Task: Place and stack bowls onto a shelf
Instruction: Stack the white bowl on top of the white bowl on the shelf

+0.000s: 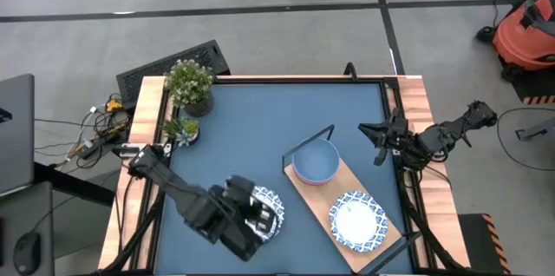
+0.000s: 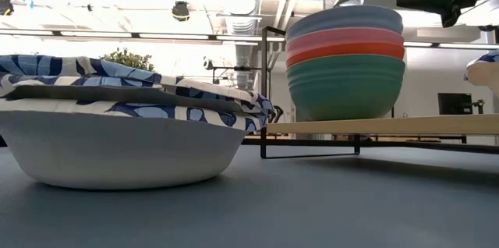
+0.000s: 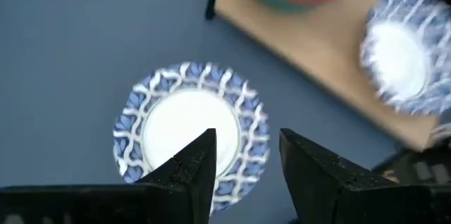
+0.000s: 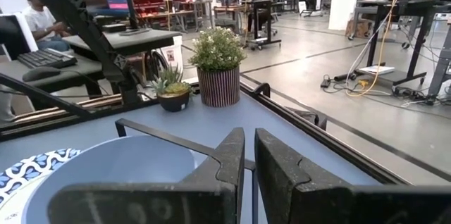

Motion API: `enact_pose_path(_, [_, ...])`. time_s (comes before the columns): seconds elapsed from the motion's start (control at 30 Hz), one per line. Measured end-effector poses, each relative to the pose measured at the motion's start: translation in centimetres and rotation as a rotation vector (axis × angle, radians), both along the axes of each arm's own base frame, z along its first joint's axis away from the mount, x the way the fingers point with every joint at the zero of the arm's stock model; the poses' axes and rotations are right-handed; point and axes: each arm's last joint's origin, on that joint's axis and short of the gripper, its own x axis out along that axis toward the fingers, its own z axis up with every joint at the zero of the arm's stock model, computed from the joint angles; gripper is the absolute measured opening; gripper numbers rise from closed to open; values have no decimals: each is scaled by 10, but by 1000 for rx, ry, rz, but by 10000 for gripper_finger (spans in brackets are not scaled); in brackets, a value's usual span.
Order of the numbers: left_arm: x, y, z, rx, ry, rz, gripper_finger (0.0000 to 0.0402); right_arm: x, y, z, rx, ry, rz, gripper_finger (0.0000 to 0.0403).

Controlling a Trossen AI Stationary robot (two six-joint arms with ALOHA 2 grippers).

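We see the left gripper [image 3: 246, 164] hovering, jaws spread, over a patterned bowl [image 3: 190, 129] on the table [image 1: 260, 120]. The right gripper [image 4: 248, 155], jaws nearly pressed together, waits right of the shelf [image 1: 347, 180].

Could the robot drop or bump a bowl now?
Maybe. The left claw hangs open right above the patterned bowl on the table; gripping only its thin rim, it might let the bowl tip. The shelf already carries a tall bowl stack and another patterned bowl, so landing room looks tight.
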Motion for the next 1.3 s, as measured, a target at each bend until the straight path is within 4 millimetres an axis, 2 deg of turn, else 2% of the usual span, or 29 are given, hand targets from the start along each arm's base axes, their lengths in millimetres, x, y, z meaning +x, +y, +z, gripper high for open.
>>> enact_pose_path(0.2, [-8, -16, -49, -20, 143, 78, 139, 0, 0, -1, -4, 9, -1, 63])
enact_pose_path(0.3, [-14, -22, -65, -32, 151, 139, 139, 0, 0, -1, -1, 6, -1, 63])
enact_pose_path(0.53, [-39, -20, -60, -36, 144, 106, 139, 0, 0, 0, 88, -41, -5, 63])
enact_pose_path(0.67, [-60, -10, -50, -72, 95, 81, 139, 0, 0, 0, 166, -80, -9, 63])
enact_pose_path(0.77, [-74, -1, -56, -105, 60, 47, 139, 0, 0, 0, 224, -108, -11, 63])
enact_pose_path(0.9, [-90, 11, -74, -189, -37, 10, 139, 0, 0, 0, 296, -144, -14, 63])
enact_pose_path(1.1, [-97, 19, -124, -288, -193, -27, 139, 0, 0, -1, 388, -189, -15, 63])
enact_pose_path(1.2, [-99, 21, -143, -305, -189, -30, 139, 0, 0, -1, 408, -198, -14, 63])
enact_pose_path(1.3, [-101, 22, -151, -310, -168, -40, 139, 0, 0, -1, 433, -210, -15, 63])
